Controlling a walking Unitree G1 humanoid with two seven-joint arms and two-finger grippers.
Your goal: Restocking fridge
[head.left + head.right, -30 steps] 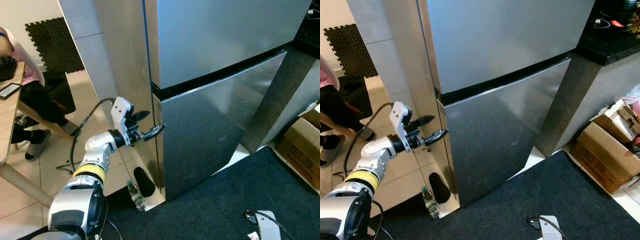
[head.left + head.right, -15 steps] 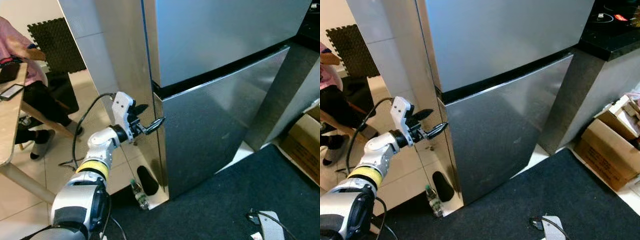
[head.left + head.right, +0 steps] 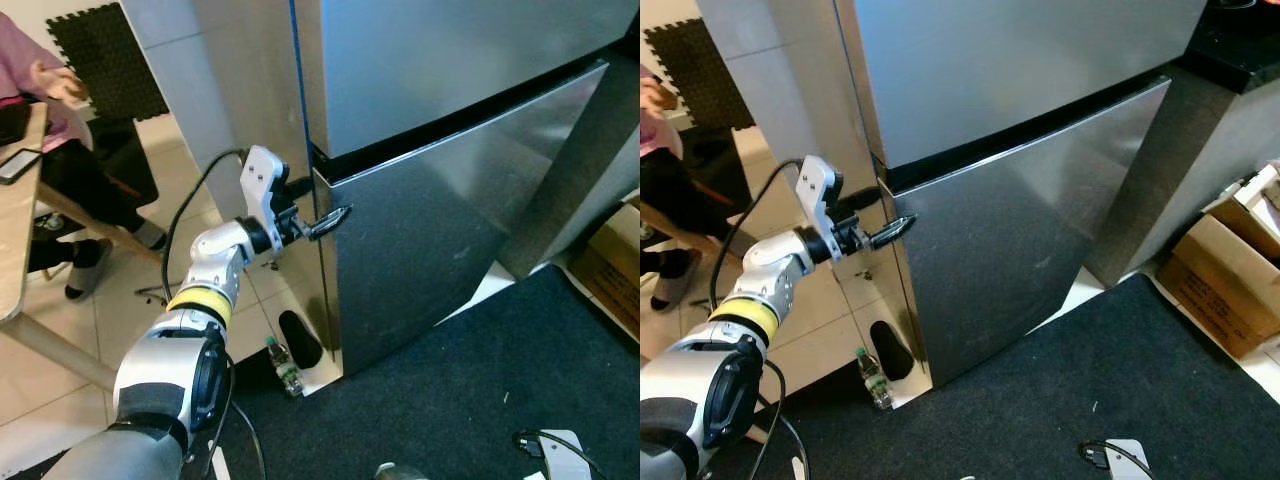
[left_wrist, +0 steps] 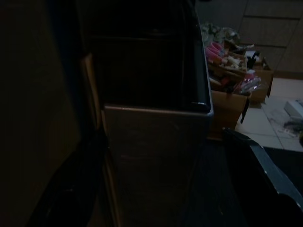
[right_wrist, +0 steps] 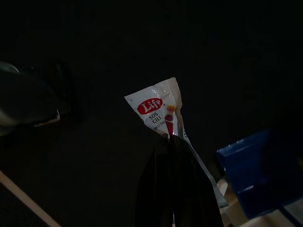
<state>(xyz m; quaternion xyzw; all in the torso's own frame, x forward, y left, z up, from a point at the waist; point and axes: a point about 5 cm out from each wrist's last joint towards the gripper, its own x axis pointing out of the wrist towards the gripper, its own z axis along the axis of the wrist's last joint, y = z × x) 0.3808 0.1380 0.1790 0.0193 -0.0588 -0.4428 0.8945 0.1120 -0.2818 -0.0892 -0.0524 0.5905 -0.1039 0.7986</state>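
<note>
A tall steel fridge has an upper door (image 3: 450, 60) and a lower door (image 3: 450, 240), both closed. My left gripper (image 3: 318, 203) is open at the fridge's left edge, just below the dark seam between the doors. One of its fingers lies over the front of the lower door and the other sits by the side wall. The left wrist view is dark, with a fingertip (image 4: 265, 170) beside the fridge's corner. In the right wrist view, my right gripper (image 5: 171, 139) is shut on a white chilli sauce sachet (image 5: 158, 109).
A person (image 3: 40, 90) sits at a wooden table (image 3: 15, 230) on the left. A small bottle (image 3: 283, 365) stands on the floor by the fridge's corner. A dark mat (image 3: 480, 400) lies in front, a cardboard box (image 3: 1225, 290) at the right, a white device (image 3: 555, 455) near me.
The camera has shifted. My left gripper has moved up toward the door seam and further over the lower door's edge. The person's arm has moved.
</note>
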